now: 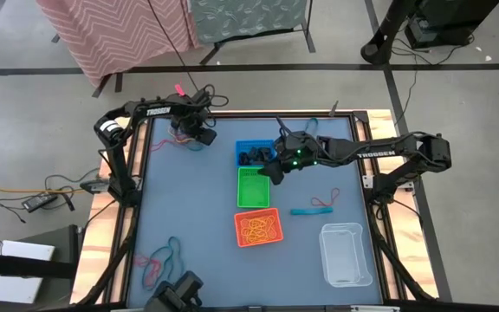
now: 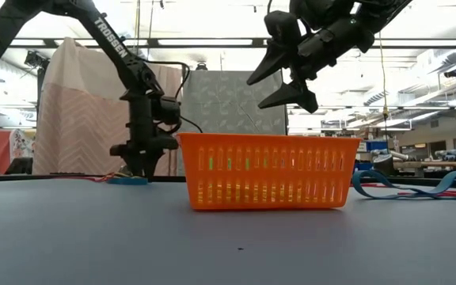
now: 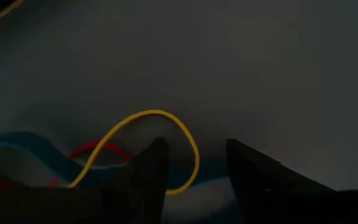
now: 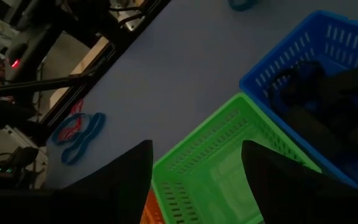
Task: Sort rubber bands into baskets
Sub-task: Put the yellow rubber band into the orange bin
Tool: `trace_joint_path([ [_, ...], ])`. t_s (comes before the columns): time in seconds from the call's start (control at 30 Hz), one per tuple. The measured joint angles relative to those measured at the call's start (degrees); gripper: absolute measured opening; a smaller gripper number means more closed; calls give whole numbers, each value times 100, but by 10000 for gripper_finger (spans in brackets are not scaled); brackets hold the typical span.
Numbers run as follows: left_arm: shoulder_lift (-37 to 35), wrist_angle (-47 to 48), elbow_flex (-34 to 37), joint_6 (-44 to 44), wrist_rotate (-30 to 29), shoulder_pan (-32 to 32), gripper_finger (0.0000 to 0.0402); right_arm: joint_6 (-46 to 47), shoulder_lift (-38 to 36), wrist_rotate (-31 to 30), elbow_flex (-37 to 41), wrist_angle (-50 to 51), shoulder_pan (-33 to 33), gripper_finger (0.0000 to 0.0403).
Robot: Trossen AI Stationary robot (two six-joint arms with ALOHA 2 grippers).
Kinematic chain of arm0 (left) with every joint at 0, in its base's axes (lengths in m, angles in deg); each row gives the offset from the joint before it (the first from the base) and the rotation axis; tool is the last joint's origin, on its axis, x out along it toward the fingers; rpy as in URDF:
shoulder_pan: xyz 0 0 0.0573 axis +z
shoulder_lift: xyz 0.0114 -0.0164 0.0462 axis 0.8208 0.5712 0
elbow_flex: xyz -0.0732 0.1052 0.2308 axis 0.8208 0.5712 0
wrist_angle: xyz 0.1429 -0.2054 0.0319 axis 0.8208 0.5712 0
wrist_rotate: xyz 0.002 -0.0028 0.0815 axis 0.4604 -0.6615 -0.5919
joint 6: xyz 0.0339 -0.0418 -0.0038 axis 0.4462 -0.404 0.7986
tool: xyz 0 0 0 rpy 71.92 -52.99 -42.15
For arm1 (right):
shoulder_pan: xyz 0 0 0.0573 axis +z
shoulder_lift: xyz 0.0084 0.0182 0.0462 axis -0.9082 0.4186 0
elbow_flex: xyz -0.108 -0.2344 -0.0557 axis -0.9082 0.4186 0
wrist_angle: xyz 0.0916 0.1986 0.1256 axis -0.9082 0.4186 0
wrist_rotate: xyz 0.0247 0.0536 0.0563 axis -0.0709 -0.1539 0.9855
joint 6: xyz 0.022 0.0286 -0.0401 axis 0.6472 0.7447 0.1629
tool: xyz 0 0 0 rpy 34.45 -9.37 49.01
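Left gripper (image 1: pixel 202 137) is down at the table in the upper left of the high view, fingers parted around a yellow band (image 3: pixel 143 134) lying with red and teal bands; nothing pinched yet, as far as the dark wrist view shows. Right gripper (image 1: pixel 275 171) hovers open and empty over the seam between the blue basket (image 1: pixel 248 147) and green basket (image 1: pixel 253 187), mid-frame. Orange basket (image 1: pixel 257 227) below holds orange bands; clear tub (image 1: pixel 346 253) lower right. To pick cleanly, the left should close on the yellow loop alone, then lift straight so neighbours drop away.
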State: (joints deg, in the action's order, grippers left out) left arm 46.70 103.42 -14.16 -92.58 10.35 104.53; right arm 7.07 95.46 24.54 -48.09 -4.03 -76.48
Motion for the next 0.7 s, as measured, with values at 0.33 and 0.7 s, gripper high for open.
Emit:
trace_joint_path([
  [0.33, -43, -633, 191, 226, 22, -42, 33, 89, 0, -151, 2, -2, 0, 256],
  [0.7, -1211, -561, 49, 379, 78, -29, 3, 151, 0, -149, 2, -4, -5, 256],
])
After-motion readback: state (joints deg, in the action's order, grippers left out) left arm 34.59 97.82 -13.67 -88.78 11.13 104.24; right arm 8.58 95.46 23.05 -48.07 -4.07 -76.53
